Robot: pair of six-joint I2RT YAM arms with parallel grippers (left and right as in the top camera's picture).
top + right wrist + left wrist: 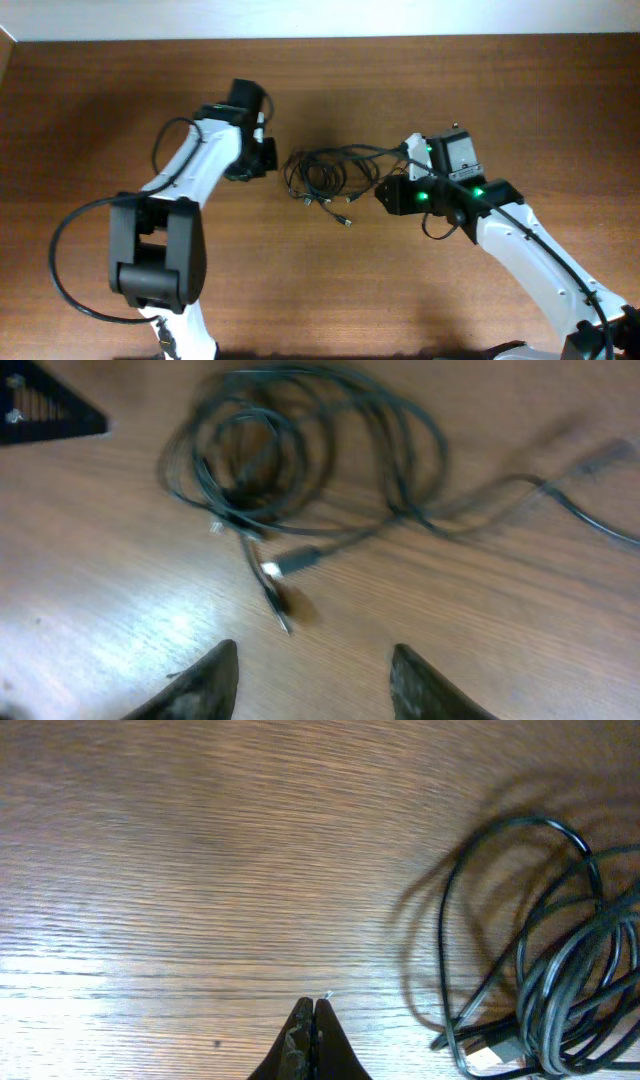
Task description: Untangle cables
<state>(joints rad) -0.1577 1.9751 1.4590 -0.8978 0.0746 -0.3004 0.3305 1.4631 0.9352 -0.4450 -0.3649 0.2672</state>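
Black cables [322, 178] lie between left claw [313, 1007] and right claw [315, 652].

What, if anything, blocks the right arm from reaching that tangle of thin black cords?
Probably nothing, so yes. The right arm's tool hangs open just short of the tangled thin black cords, with only brown wooden table showing between them.

Brown wood-grain table [90, 120]; pale strip [320, 15] along far edge.
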